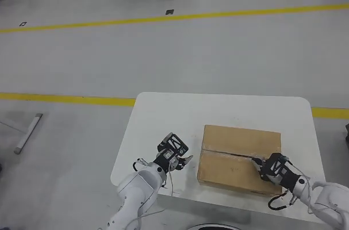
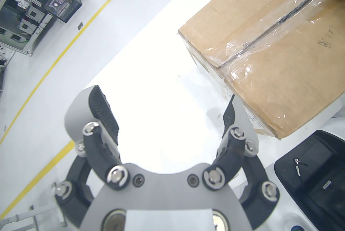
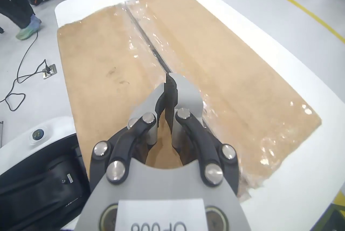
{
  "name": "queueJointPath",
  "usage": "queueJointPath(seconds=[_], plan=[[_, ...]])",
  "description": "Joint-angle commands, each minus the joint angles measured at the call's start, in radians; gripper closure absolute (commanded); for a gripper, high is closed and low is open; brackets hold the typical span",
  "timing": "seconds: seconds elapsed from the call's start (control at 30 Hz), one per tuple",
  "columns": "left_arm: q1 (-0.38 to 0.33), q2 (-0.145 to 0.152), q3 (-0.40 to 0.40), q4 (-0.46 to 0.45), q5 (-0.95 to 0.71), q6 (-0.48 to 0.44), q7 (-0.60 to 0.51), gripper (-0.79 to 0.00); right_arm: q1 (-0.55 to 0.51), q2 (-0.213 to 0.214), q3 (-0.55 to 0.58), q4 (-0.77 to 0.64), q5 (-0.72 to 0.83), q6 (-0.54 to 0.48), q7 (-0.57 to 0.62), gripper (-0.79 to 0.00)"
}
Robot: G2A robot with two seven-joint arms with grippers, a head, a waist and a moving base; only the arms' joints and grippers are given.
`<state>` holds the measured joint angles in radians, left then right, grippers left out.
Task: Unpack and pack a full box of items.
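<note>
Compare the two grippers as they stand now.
The left gripper has its fingers spread wide; the right gripper has them pressed together. The left gripper is over bare table beside the cardboard box; the right gripper is above the box's top, at the taped seam. Both share the same silver-and-black build.

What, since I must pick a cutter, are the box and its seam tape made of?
Box: likely cardboard, matte brown, with dull fibrous faces and flaps meeting at a seam. Tape: seemingly clear plastic film, glossy; it wrinkles and glints along that seam.
</note>
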<state>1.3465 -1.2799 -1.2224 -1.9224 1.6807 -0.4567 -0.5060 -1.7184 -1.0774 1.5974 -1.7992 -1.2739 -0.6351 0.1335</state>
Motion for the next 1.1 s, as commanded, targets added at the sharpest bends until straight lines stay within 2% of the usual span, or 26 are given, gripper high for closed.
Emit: queueJointPath(seconds=[0.0,0.27,0.4,0.53,0.63,0.7,0.83,0.97,1.07], plan=[[0.0,0.0,0.0,0.0,0.0,0.0,0.0,-0.785,-0.027,0.004,0.036,-0.004,0.011,-0.003,0.006,0.0],[0.0,0.0,0.0,0.0,0.0,0.0,0.0,-0.785,-0.147,0.014,0.198,-0.04,0.109,-0.01,-0.015,0.0],[0.0,0.0,0.0,0.0,0.0,0.0,0.0,-0.785,-0.182,0.016,0.278,-0.013,0.171,0.005,-0.037,0.0],[0.0,0.0,0.0,0.0,0.0,0.0,0.0,-0.785,-0.207,0.015,0.318,0.008,0.255,-0.021,-0.063,0.0],[0.0,0.0,0.0,0.0,0.0,0.0,0.0,-0.785,-0.222,0.01,0.34,0.022,0.346,-0.01,-0.127,0.0],[0.0,0.0,0.0,0.0,0.0,0.0,0.0,-0.785,-0.233,0.002,0.346,0.028,0.409,0.033,-0.197,0.0],[0.0,0.0,0.0,0.0,0.0,0.0,0.0,-0.785,-0.254,-0.024,0.32,0.03,0.563,0.194,-0.338,0.0],[0.0,0.0,0.0,0.0,0.0,0.0,0.0,-0.785,-0.282,-0.042,0.297,-0.017,0.597,0.336,-0.418,0.0],[0.005,0.0,-0.005,-0.012,-0.002,0.026,0.028,-0.785,-0.303,-0.049,0.298,-0.06,0.587,0.384,-0.435,0.0]])
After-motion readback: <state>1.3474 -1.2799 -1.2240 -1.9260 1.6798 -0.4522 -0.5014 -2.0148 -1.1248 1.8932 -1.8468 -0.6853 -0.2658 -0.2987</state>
